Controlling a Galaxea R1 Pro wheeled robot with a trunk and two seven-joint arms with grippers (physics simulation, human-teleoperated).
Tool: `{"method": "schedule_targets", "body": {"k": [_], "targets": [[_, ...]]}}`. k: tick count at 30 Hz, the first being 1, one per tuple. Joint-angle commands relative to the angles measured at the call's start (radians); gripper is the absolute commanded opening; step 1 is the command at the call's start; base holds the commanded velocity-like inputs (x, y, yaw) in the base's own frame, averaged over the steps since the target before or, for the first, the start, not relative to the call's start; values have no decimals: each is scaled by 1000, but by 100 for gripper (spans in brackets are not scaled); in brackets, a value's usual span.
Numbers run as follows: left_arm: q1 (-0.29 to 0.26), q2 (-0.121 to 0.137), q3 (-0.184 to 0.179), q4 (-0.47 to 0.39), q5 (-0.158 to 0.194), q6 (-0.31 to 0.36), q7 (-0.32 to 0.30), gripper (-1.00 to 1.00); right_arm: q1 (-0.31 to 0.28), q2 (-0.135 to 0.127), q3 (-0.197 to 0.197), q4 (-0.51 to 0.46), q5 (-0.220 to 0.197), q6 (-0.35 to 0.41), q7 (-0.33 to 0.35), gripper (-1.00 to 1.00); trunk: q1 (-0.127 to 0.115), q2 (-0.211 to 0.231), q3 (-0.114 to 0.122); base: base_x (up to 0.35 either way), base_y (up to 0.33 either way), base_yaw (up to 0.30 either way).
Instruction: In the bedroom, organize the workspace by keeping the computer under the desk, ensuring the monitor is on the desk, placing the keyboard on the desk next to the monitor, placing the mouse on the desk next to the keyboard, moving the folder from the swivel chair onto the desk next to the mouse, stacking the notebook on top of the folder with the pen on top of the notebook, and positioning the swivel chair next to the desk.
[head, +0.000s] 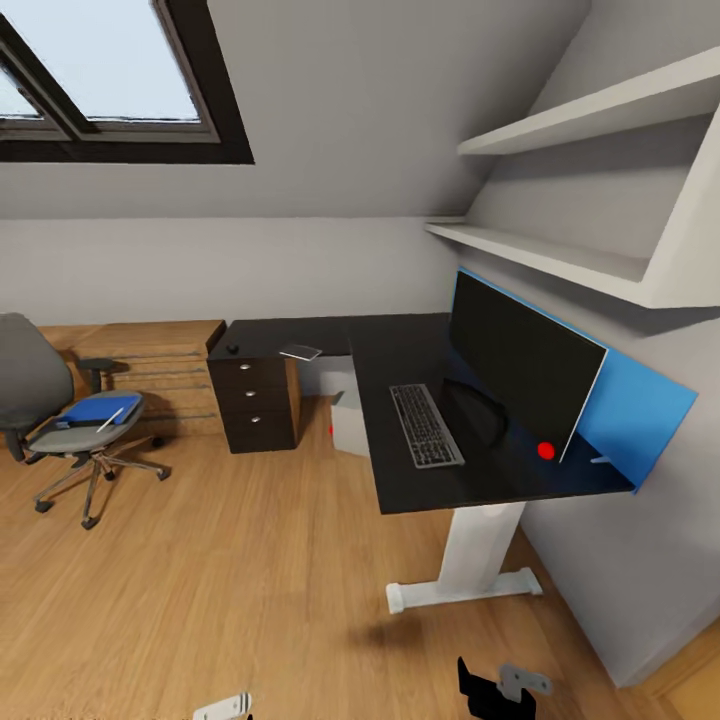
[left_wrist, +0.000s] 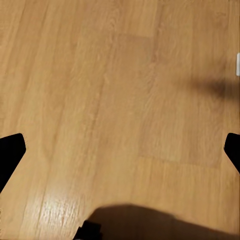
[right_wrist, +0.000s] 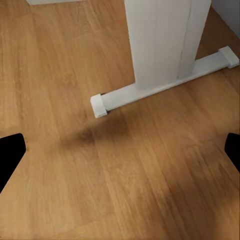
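Attic bedroom, wood floor: monitor (head: 520, 370) & keyboard (head: 426, 425) already on bench (head: 400, 345); mouse (head: 233, 349) far corner. We still owe folder (head: 98, 408) + pen (head: 110, 419), both on swivel chair (head: 70, 415). Both grippers spread wide, empty.

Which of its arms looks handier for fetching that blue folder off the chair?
Probably the left. The folder lies on the swivel chair far to the robot's left, on the left gripper side; the right gripper hangs by the desk leg. Both look open and empty.

Blue folder (head: 98, 408) on swivel chair (head: 60, 420); keyboard (head: 426, 425) before monitor (head: 520, 368).
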Motion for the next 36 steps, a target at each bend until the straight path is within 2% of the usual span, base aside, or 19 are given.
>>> {"method": "schedule_targets", "body": {"k": [1, 13, 21, 26, 36], "targets": [[-1, 1, -8, 0, 11, -6, 7, 100, 0, 0, 8, 2, -11, -5, 5, 100, 0, -1, 0, 0, 0, 189], [-1, 1, -8, 0, 11, -6, 7, 100, 5, 9, 8, 2, -11, -51, -7, 100, 0, -1, 13, 0, 14, 206], [-1, 2, -8, 0, 11, -6, 6, 100, 5, 16, 8, 2, -8, -58, -46, 100, 0, -1, 21, 13, 231, 213], [-1, 2, -10, 0, 11, -6, 7, 100, 5, 16, 8, 2, -7, -58, -50, 100, 0, -1, 27, 222, 237, 213], [-1, 0, -11, 5, 12, -2, 7, 100, 5, 16, 8, 2, -7, -58, -50, 100, 0, -1, 40, 321, 15, 150]]}}
